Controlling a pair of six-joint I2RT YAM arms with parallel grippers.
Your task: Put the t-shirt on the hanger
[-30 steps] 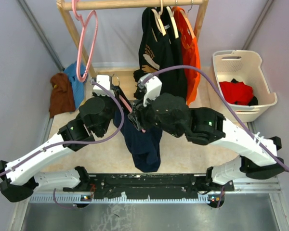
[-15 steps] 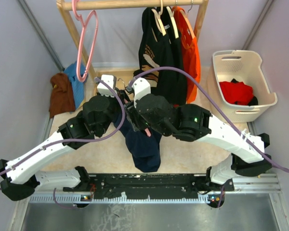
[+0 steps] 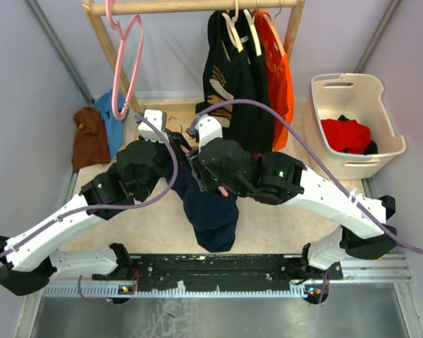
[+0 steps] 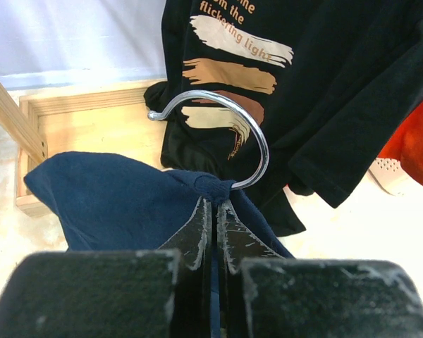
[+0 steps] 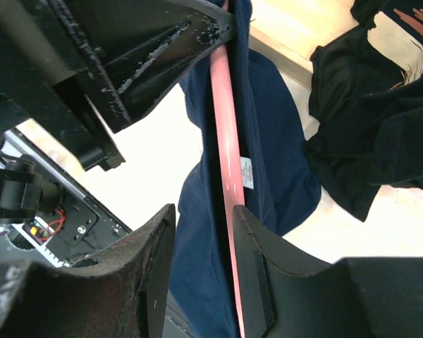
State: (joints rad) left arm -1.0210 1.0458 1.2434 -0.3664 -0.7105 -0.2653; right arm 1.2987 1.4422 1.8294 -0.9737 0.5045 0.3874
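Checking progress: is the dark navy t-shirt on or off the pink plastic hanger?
Partly on: the silver hook pokes through the t-shirt neck; the pink hanger arm lies inside the cloth. Shoulders: cannot tell.

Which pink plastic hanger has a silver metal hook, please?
The thin pink hanger in the left gripper, inside the navy blue t-shirt; the rail's hanger is all pink.

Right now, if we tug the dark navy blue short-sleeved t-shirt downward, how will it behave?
Likely floppy: the t-shirt hangs in limp folds from the thin pink plastic hanger. Probably light: the hanger looks straight under it. May slip along the hanger, though the left gripper clamps both below the silver hook.
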